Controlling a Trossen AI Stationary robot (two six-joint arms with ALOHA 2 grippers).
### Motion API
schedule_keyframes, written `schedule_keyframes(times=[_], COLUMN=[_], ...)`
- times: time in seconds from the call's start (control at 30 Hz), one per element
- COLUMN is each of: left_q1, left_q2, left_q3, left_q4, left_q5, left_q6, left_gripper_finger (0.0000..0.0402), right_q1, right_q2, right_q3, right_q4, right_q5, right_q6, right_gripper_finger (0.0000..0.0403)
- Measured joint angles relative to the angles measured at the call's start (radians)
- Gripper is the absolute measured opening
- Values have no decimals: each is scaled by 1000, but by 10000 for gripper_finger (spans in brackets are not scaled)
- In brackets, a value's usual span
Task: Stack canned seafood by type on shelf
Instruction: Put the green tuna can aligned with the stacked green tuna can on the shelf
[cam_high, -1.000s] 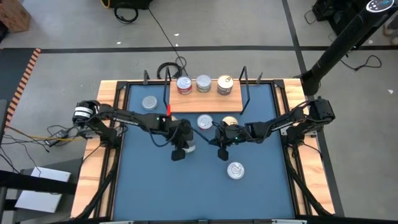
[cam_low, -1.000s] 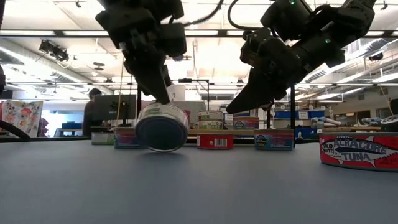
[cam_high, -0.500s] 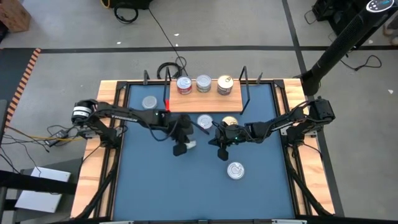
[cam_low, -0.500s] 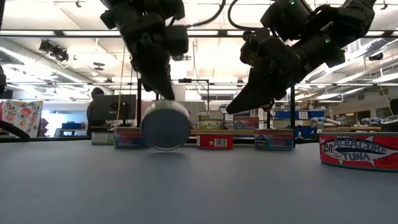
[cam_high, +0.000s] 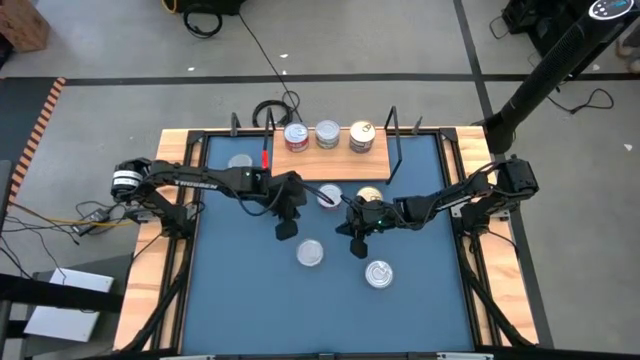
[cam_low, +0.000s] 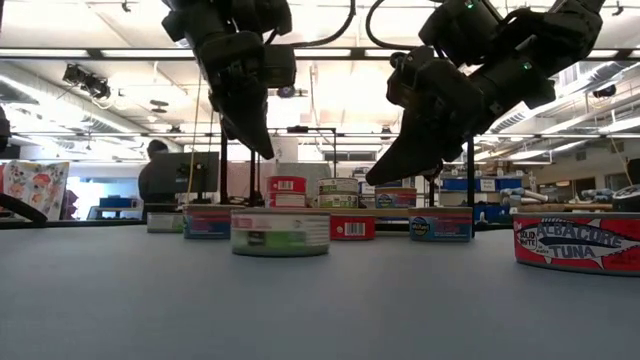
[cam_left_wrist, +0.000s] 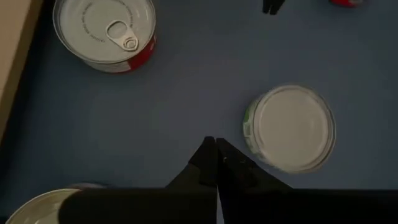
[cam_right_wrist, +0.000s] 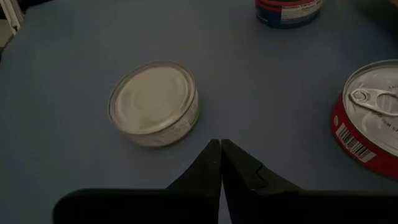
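High view: green-label tin (cam_high: 310, 253) lies flat mid-table, unheld.
Both left gripper (cam_high: 284, 230) and right gripper (cam_high: 358, 246) are seen pinched together, empty; fingers should be opened before descent.

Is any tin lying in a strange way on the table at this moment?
Yes. The green-labelled tin in the middle of the blue table lies flat but upside down: its plain bottom faces up, with no pull tab, unlike the red-sided tin nearby. Both grippers are shut above the table, holding nothing.
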Motion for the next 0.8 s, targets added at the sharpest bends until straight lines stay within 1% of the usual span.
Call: schedule_keyframes(times=[0.17, 0.27, 0.33, 0.43, 0.53, 0.63, 0.73, 0.8], left_q1=[-22, -32, -36, -44, -55, -66, -76, -80], left_q2=[-4, -4, -4, -4, -3, -9, -18, -28], left_q3=[-7, -61, -109, -179, -241, -300, -363, -403], left_q4=[27, 150, 224, 370, 473, 576, 686, 786], left_q5=[-24, 1, 30, 64, 89, 94, 94, 94], left_q6=[42, 47, 42, 40, 40, 45, 36, 28], left_gripper_finger=[0, 0, 0, 0, 0, 0, 0, 0], right_q1=[22, 41, 54, 78, 112, 141, 162, 171], right_q2=[0, 0, 0, 0, 0, 0, 0, 0], right_q3=[0, 1, 19, 62, 117, 172, 204, 222], right_q4=[50, 89, 77, 34, -34, -98, -132, -144], right_q5=[21, 20, 21, 31, 73, 92, 100, 99], right_q6=[-51, -89, -98, -131, -176, -202, -220, -225], right_gripper_finger=[64, 83, 85, 71, 42, 19, 15, 22])
